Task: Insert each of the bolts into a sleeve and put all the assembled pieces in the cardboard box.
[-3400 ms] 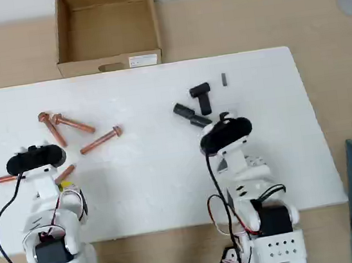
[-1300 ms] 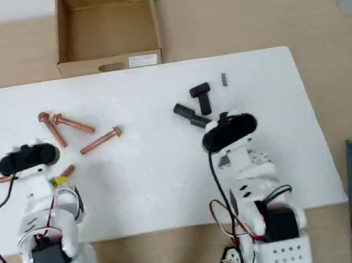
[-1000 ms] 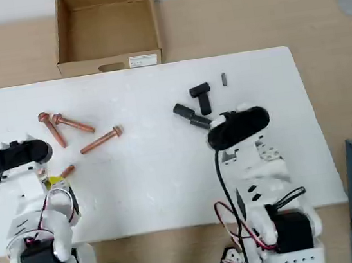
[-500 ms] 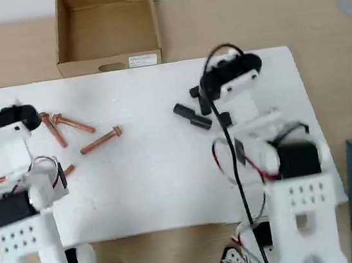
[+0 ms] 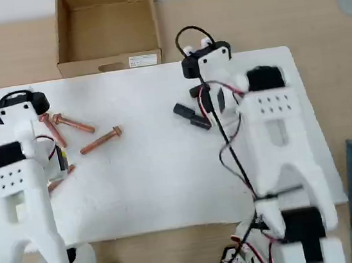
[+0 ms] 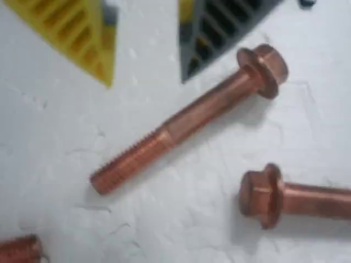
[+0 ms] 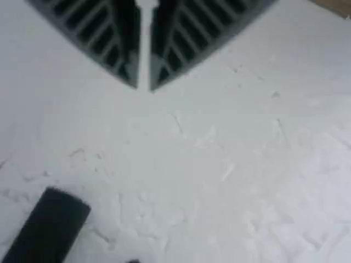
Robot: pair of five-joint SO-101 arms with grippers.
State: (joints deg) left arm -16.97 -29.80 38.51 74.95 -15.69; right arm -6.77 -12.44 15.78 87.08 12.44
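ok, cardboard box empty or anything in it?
Empty. The cardboard box has a bare floor in the high view; the bolts and sleeves lie loose on the white mat.

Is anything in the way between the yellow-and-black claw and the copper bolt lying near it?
Nothing visible. The left gripper hangs open over the white mat, and the bolt lies just past its fingertips with bare mat between them. A second bolt lies to one side, apart from it.

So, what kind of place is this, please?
Probably a robotics lab bench: two white arms at a wooden table, loose copper bolts on a white mat, and a cardboard box.
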